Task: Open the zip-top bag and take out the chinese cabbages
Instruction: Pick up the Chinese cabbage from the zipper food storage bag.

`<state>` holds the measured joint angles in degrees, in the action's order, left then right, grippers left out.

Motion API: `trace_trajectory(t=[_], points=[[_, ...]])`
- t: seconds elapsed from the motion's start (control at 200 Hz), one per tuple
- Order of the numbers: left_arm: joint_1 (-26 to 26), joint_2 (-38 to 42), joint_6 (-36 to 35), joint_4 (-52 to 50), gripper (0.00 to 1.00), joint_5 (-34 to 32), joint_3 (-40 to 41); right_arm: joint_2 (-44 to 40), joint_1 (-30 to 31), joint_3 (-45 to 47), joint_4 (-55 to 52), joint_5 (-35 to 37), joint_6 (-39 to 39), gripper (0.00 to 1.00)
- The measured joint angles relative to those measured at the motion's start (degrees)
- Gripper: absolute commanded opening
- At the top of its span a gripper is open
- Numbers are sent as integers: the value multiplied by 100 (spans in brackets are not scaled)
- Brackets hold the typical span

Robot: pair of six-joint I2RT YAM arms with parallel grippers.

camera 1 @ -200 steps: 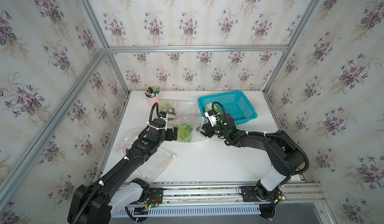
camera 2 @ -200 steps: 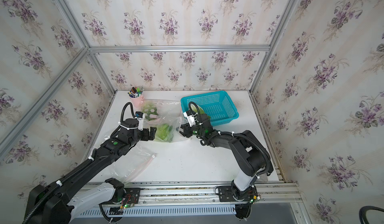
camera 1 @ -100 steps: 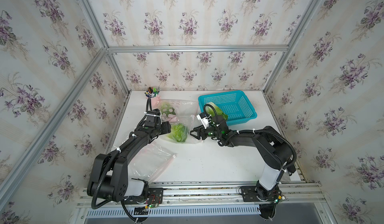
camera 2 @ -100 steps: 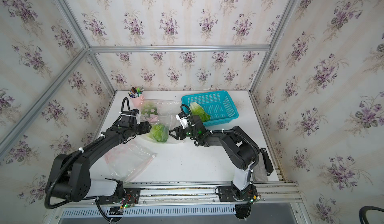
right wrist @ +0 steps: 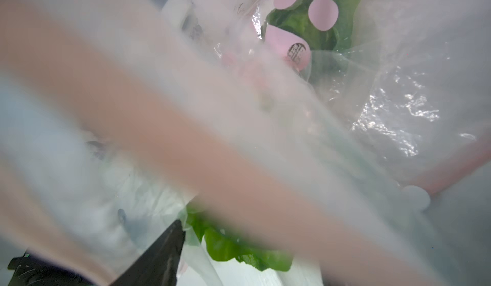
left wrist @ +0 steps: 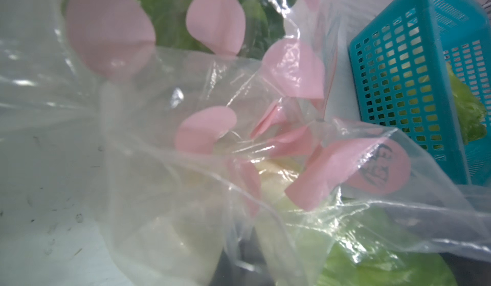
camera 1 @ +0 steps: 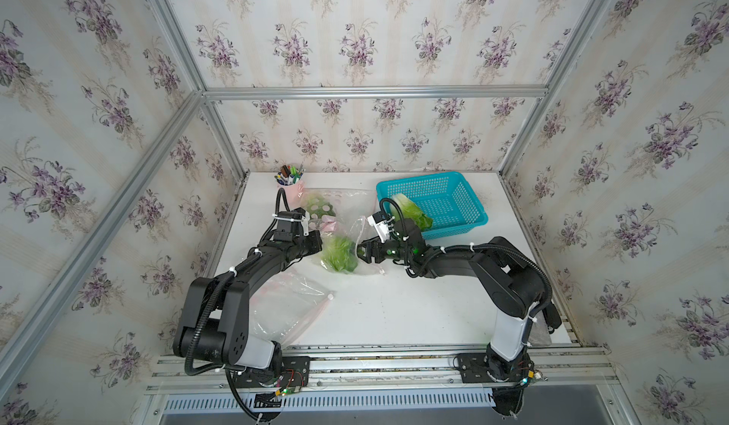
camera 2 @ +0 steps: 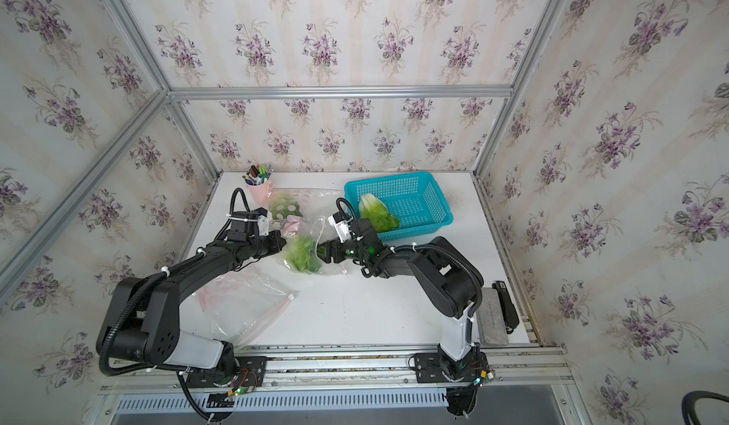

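Our left jaws clench the slippery zip-top bag; right jaws gape before the soft, light chinese cabbage: grip its firmer base.

**A:** Your left gripper is closed on the left edge of the clear plastic zip-top bag with pink dots, mid-table.

**B:** Your right gripper meets that bag from the opposite side, jaws apart, just beside the leafy green chinese cabbage inside it.

**A:** You have a second chinese cabbage lying in the teal plastic mesh basket, behind the right wrist.

**B:** You can see a third chinese cabbage through another dotted clear bag, next to the pink cup of pens.

**A:** Nearer you, a flat clear bag with a pink zip strip lies on the white table, partly under your left arm.
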<state>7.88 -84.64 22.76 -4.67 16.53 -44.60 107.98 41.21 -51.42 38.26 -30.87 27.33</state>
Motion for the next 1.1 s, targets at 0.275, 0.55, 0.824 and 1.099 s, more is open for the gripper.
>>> trace_trajectory(t=[0.275,0.55,0.824,1.099], points=[[-2,-28,103,210,0,269,96,-210,74,415,-13,205,420,76],[-2,-9,199,348,0,363,197,-560,151,415,-354,256,564,77],[0,120,247,424,0,413,297,-450,153,623,-98,105,1281,77],[0,109,236,420,0,474,302,-245,129,621,-98,496,529,73]])
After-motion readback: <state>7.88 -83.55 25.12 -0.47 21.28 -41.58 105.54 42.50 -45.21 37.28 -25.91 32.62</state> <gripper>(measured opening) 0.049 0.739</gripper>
